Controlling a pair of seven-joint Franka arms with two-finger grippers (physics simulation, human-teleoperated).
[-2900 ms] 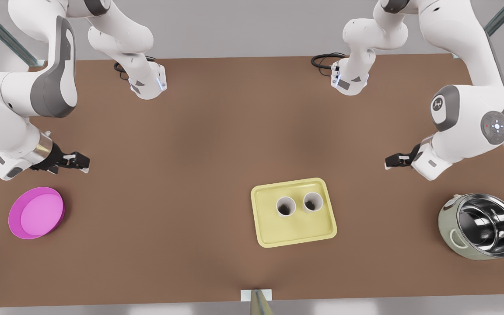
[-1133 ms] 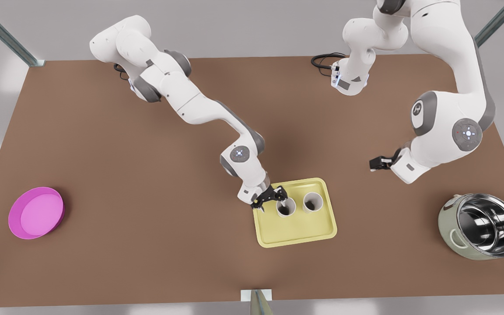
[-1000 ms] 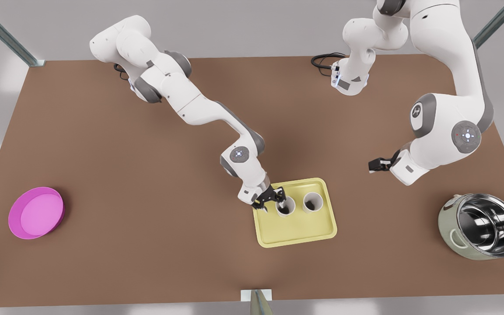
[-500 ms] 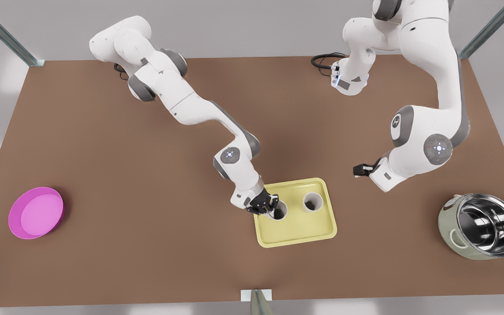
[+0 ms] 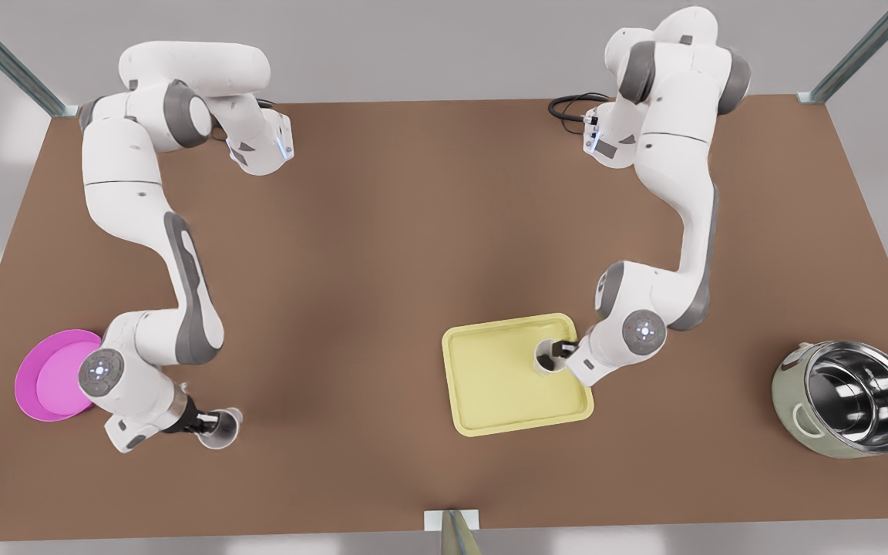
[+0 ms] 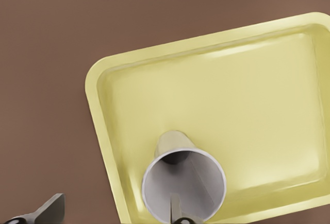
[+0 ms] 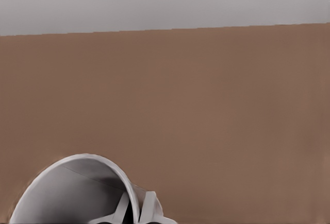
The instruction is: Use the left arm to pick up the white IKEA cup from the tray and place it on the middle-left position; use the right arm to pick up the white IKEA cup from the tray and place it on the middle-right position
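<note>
The tray cup (image 5: 548, 356) (image 6: 183, 183) is standing upright in the tray (image 5: 506, 389) (image 6: 232, 105), near the rim on the front view's right. The left claw (image 5: 560, 351) (image 6: 113, 211) is reaching over that rim and sitting wide open: one finger (image 6: 175, 206) is dipping inside the cup's mouth, the other is hanging well outside the wall, and nothing is being gripped. The rest of the tray is lying bare.

Well apart, toward the front view's left, the held cup (image 5: 220, 435) (image 7: 72, 193) is hanging in the right claw (image 5: 209, 423) (image 7: 136, 208), which is pinching the cup's wall at the rim (one finger inside, one outside). Whether this cup is touching the worktop (image 5: 382, 231) cannot be told.

A magenta plate (image 5: 51, 370) is lying just behind that arm's wrist, and a steel pot (image 5: 852, 401) is sitting at the worktop's side edge on the front view's right.
</note>
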